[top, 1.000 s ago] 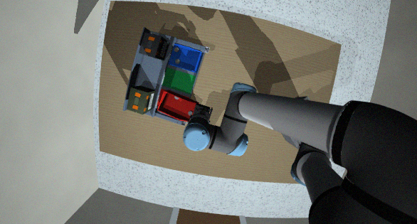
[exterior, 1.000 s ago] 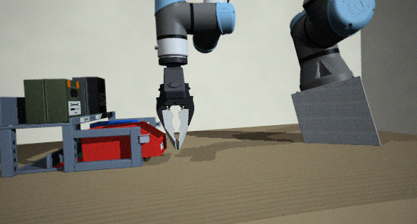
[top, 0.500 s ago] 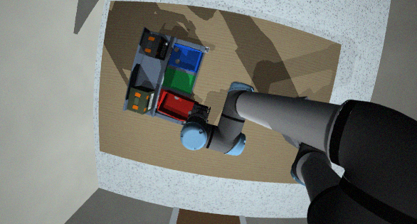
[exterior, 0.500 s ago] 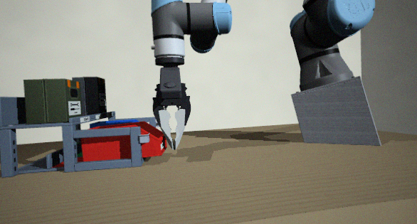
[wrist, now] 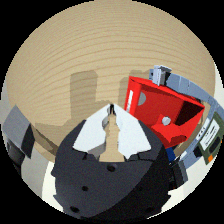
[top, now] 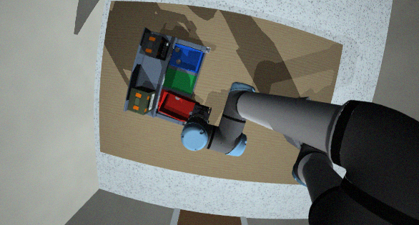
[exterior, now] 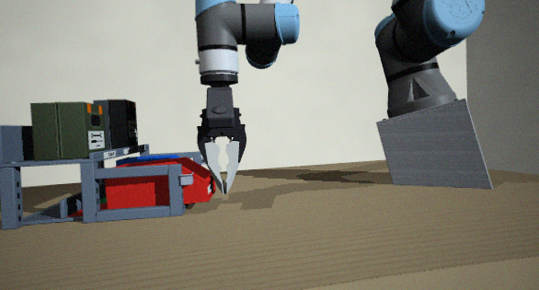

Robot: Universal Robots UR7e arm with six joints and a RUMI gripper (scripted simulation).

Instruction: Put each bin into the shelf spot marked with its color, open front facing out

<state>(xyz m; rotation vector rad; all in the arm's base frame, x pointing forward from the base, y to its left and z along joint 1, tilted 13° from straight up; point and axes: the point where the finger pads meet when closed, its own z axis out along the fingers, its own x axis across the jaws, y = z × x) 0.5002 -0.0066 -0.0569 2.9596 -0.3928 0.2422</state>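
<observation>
The red bin sits in the near bay of the grey shelf, with its front end poking out past the frame. The green bin is in the middle bay and the blue bin in the far bay. My gripper is shut and empty. It points straight down, its tips just above the table, right beside the red bin's protruding front. I cannot tell if they touch.
An olive box and a black box stand on the shelf's low top board. The arm's grey wedge base stands at the right on the wooden table.
</observation>
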